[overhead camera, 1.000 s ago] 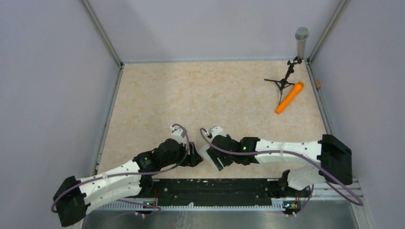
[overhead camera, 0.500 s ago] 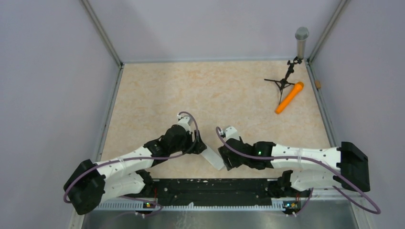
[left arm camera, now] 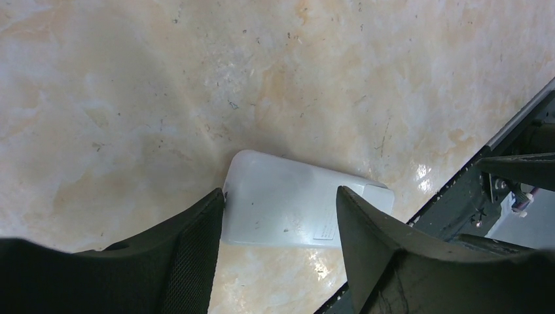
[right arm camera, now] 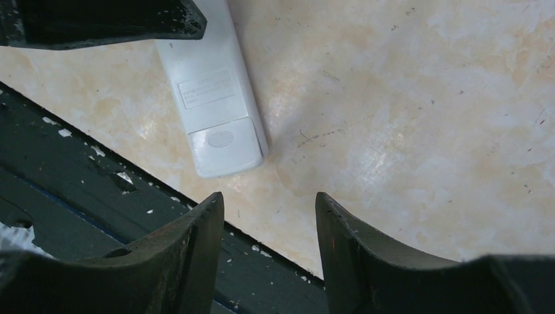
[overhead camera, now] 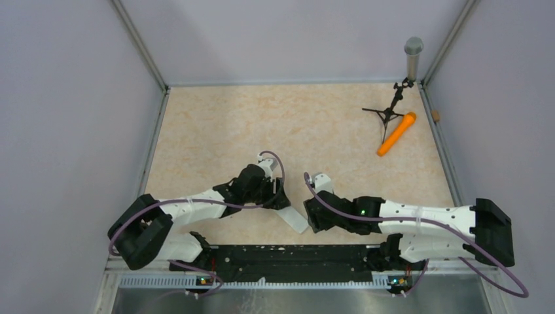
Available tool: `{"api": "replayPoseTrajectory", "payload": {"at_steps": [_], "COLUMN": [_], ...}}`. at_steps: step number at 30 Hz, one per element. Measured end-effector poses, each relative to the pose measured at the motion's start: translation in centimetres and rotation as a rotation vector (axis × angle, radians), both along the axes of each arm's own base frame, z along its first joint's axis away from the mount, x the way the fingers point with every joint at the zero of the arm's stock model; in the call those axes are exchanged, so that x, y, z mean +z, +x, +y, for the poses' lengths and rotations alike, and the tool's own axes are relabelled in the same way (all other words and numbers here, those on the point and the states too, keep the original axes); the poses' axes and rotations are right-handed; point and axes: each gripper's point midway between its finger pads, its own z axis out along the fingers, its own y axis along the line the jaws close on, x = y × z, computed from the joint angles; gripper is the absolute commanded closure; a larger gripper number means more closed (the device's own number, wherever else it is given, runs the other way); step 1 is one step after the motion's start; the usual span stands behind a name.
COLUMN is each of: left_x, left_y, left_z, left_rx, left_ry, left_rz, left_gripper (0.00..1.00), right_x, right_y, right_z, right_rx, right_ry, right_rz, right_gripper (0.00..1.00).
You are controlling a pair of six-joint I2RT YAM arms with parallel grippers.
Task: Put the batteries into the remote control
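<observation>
Two grippers are set at the remote control, which lies back-up on the tabletop, slanted, with its lower end close to the black rail at the near edge. The left gripper is placed at the upper part of the white body, one finger at its upper short end, the other over its back; whether the pads are pressed against the body or merely stand close to it cannot be told from the wrist view. The right gripper is held just off the lower end with its jaws moderately apart and nothing between them but bare tabletop. The battery cover is seen in place on the back, below a small label. No batteries are visible in any view. The step in hand is judged to be the securing of the remote so that the compartment can be opened; loading has not begun. For the next move, the body has to be pinned firmly by the left gripper, and the cover has to be slid off toward the rail by the right, with care that the remote is not pushed over the edge.
</observation>
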Motion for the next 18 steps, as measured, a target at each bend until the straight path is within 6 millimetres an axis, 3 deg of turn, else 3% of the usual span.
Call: {"api": "replayPoseTrajectory", "payload": {"at_steps": [9, 18], "left_x": [-0.6, -1.5], "left_y": [-0.3, -2.4], "left_z": [-0.7, -0.3], "left_rx": [-0.017, -0.019], "left_ry": [-0.03, -0.057], "left_rz": [0.033, 0.086], "left_gripper": [0.44, 0.47], "right_x": [0.2, -0.1], "right_y": [0.1, 0.0], "right_z": [0.3, 0.1], "right_rx": [-0.006, -0.019], "right_ry": [0.028, 0.027], "right_rz": [-0.004, 0.005], "right_gripper": [0.51, 0.55]}}
